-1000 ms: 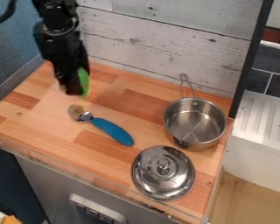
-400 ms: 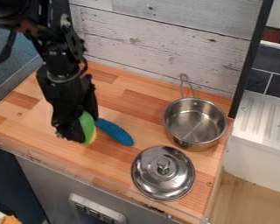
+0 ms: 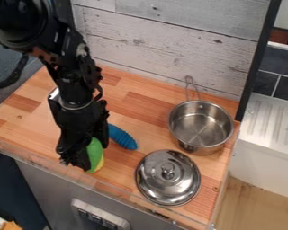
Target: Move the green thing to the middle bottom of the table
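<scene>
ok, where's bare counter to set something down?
Bare wood between the blue handle, pot and plank wall; another patch image-left of the end effector. Crowded: green thing near handle, lid close to pot.

My table (image 3: 149, 119) is topped with wooden blocks in light and reddish browns. On it I have a steel pot (image 3: 200, 128), handle toward the far edge, a round metal lid (image 3: 168, 177), knob up, just nearer, and a ridged blue handle (image 3: 122, 137).
</scene>
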